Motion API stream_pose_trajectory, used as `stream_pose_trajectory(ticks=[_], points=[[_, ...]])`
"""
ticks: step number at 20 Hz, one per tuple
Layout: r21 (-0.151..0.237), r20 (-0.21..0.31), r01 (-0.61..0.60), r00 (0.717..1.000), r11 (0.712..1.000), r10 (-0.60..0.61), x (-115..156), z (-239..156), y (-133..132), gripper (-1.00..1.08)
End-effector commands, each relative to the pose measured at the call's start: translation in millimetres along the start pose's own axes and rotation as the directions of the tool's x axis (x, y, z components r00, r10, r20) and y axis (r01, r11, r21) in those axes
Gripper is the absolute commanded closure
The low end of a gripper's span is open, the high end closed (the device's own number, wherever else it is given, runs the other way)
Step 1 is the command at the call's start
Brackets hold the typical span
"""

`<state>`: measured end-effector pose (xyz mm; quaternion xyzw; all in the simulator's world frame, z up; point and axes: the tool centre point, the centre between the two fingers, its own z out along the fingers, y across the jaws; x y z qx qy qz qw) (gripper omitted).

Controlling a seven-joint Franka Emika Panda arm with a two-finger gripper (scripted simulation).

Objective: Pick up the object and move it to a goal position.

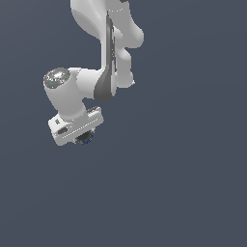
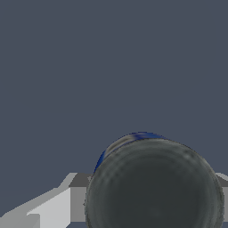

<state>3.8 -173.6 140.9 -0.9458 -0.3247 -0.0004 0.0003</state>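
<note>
Pincer (image 1: 85,139) closed tight around dark object (image 2: 153,185), fingers hidden.

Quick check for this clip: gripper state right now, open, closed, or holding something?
Gripper: closed on the dark object, which sits between the fingers and fills much of the wrist view.

Object (image 1: 86,140) mostly hidden under pincer (image 1: 83,138).

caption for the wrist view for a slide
Wrist view: a dark-ended round can with a blue side fills the lower frame, sitting in the claw.
</note>
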Motion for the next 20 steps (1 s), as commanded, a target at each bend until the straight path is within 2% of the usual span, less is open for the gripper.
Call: stream_pose_trajectory(ticks=[1,10,20], points=[[0.000,0.000,0.001,1.000,1.000,-0.001,-2.6,-21.1,16.9,1.08],[0.000,0.000,0.001,1.000,1.000,-0.001,-6.8,-66.9,57.1,1.08],[0.000,0.001,0.000,1.000,1.000,0.000,-7.6,-81.1,70.4,1.08]])
